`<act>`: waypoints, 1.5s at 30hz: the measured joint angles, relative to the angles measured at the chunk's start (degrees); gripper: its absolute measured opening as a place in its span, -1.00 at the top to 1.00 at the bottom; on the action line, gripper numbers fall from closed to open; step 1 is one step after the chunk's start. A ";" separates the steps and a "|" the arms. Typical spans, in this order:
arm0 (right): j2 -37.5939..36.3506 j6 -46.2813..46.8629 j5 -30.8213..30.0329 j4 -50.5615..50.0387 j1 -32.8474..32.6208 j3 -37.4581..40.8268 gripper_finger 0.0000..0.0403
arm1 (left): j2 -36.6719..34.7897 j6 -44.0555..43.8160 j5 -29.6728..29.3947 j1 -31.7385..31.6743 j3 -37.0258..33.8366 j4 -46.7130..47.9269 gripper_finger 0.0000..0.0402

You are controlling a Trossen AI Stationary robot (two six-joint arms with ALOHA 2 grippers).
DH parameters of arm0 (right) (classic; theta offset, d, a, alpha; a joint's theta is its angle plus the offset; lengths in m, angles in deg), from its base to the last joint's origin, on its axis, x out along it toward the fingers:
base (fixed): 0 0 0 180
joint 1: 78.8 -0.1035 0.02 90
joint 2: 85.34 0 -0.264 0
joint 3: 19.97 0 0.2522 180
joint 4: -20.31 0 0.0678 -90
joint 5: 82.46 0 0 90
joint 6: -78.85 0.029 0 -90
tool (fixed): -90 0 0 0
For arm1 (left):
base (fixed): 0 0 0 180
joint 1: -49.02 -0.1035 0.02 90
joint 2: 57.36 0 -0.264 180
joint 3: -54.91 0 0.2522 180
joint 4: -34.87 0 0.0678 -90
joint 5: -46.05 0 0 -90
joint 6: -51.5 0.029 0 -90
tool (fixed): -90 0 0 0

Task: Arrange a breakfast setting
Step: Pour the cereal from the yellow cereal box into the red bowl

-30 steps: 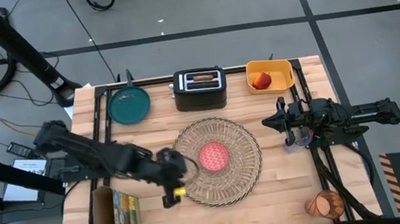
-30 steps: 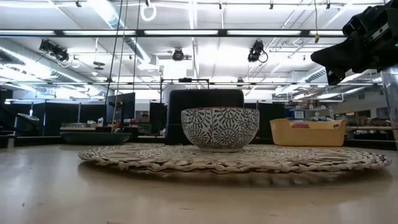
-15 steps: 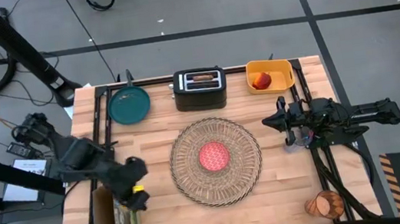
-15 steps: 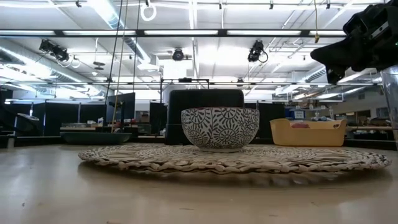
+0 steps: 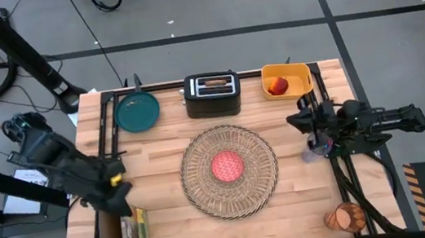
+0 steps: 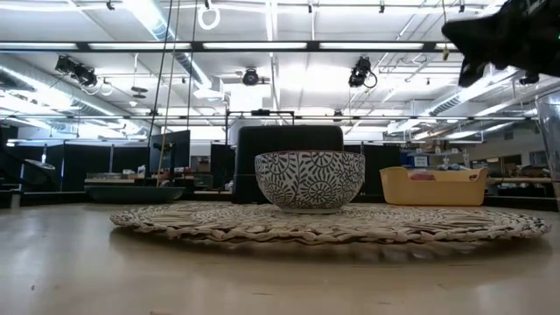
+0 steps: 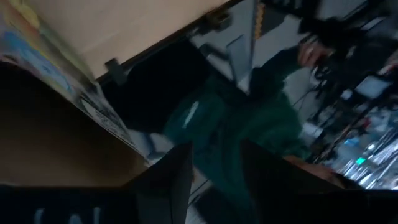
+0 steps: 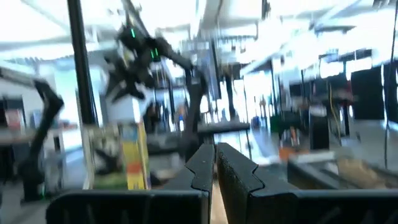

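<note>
Since the earlier frames we record that the left arm has drawn back from the round woven straw placemat [image 5: 229, 171] to the table's left edge, and the right arm has lifted slightly.

We find the left gripper [image 5: 118, 199] now just above the upright cereal box [image 5: 133, 233] at the near left corner, well apart from the mat. In its wrist view the two fingers [image 7: 166, 177] stand apart with open space between them and nothing held; the box face shows close beside them.

We find the right gripper [image 5: 302, 121] at the right side of the table, well apart from the mat. Its jaws are closed together in the wrist view [image 8: 214, 163], gripping nothing.

The small cereal bowl [image 6: 309, 180] sits upright at the centre of the placemat, its inside red from above, apart from both grippers. The dark teal plate [image 5: 137, 112] lies at the far left, the black toaster [image 5: 212, 94] at the far centre with what appears to be a toast slice [image 5: 212, 84] in its slot, though the view is too small to confirm. The yellow bin [image 5: 286, 80] at the far right holds the red fruit [image 5: 277, 86].
</note>
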 joint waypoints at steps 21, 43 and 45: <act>0.17 -0.10 -4.09 -4.34 -0.17 0.00 0.83 | 16.85 -1.28 -2.24 4.50 12.62 26.19 0.30; 0.17 1.17 -4.06 -4.67 -0.22 0.00 0.51 | 13.99 1.46 5.67 4.05 7.37 21.51 0.30; 0.17 1.18 -4.06 -5.31 -0.22 0.00 0.51 | 12.70 -0.14 6.63 5.09 7.37 21.52 0.30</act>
